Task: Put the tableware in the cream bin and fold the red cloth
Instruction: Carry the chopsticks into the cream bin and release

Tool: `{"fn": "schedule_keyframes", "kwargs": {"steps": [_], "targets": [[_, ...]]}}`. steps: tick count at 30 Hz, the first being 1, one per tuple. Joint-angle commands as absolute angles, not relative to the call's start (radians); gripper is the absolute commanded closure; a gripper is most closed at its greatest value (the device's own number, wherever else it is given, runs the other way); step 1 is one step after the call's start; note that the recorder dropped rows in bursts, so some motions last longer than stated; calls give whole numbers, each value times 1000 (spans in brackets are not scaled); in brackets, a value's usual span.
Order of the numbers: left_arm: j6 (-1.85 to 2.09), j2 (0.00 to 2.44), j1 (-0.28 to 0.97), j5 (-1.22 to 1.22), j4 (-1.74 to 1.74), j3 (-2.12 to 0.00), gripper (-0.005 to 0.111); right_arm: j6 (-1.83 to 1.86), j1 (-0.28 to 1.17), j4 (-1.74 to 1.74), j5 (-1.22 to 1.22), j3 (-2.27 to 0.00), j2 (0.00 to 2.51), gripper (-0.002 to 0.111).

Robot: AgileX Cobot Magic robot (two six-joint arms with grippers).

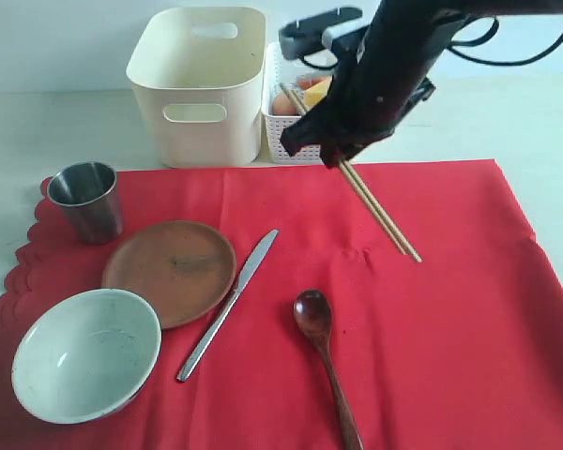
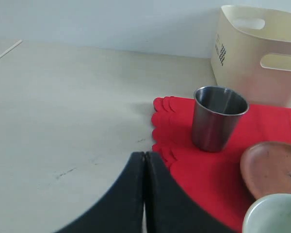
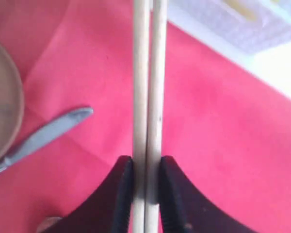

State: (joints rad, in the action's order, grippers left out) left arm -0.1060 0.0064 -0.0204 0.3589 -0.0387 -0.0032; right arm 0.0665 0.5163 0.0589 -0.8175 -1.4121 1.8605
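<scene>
The right gripper [image 3: 146,165] is clamping the chopsticks [image 3: 146,73] over the unfolded cloth [image 1: 432,309], the left gripper [image 2: 144,165] is resting closed and empty, and cup [image 1: 86,200], plate [image 1: 169,270], bowl [image 1: 84,354], knife [image 1: 227,305] and spoon [image 1: 321,352] are lying on the cloth, the bin [image 1: 199,112] seemingly empty

Red cloth [image 1: 450,328] lay flat, bearing steel cup [image 1: 86,200], brown plate [image 1: 169,270] and pale bowl [image 1: 84,354] at left, knife [image 1: 227,305] and wooden spoon [image 1: 312,317] at centre; chopsticks [image 1: 380,212] slanted at upper centre; cream bin [image 1: 199,84] stood upright at top.

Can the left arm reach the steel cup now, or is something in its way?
Probably yes. The steel cup stands upright on the red cloth ahead of the left gripper, with nothing between them. Its jaws are shut and empty, so they must open first.
</scene>
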Motion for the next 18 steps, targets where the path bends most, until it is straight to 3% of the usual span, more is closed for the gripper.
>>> {"fn": "schedule_keyframes", "kwargs": {"steps": [1, 18], "targets": [[-109, 0, -20, 352, -42, 0, 107, 174, 512, 147, -664, -1415, 1764, 108], [-109, 0, -20, 352, -42, 0, 107, 646, 512, 617, -489, -1748, 1894, 108]]}}
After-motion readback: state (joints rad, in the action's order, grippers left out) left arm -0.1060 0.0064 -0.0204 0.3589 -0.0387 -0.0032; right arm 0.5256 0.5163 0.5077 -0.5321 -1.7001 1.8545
